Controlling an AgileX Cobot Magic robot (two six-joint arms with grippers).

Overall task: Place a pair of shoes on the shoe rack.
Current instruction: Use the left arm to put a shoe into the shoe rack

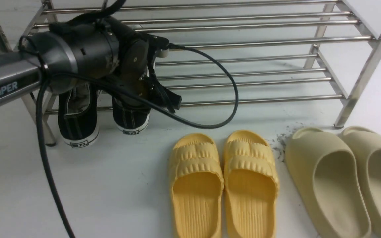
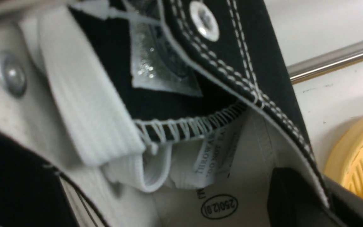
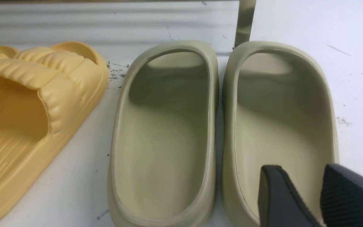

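Left gripper (image 1: 144,99), lowered over the pair of shoes (image 1: 78,125) at the left end of the shoe rack (image 1: 260,41), is shown with its jaws drawn narrowly together. In the left wrist view one dark finger (image 2: 290,197) is seen inside a sneaker, pressed against the stitched black canvas side wall, so the grip is taken on that wall. The printed insole, a folded white lace and a silver eyelet (image 2: 204,19) are also visible there. From the front, both sneakers are seen side by side with their heels turned away from the rack, level with the front tube of its lower tier and just beside its left front leg. Whether the soles rest on that tier or on the floor cannot be told, since the wrist housing covers the toes. A black cable (image 1: 233,96) is looped from the wrist across the front of the lower tier. Right gripper (image 3: 299,171) is shown with its ribbed fingers parted and nothing between them, above a beige slide. The yellow slides (image 1: 195,185) are placed on the white floor (image 1: 111,185) in front of the middle of the rack. The beige slides (image 1: 329,178) lie before its right front leg, with a grey smudge (image 1: 279,142) between the two pairs.
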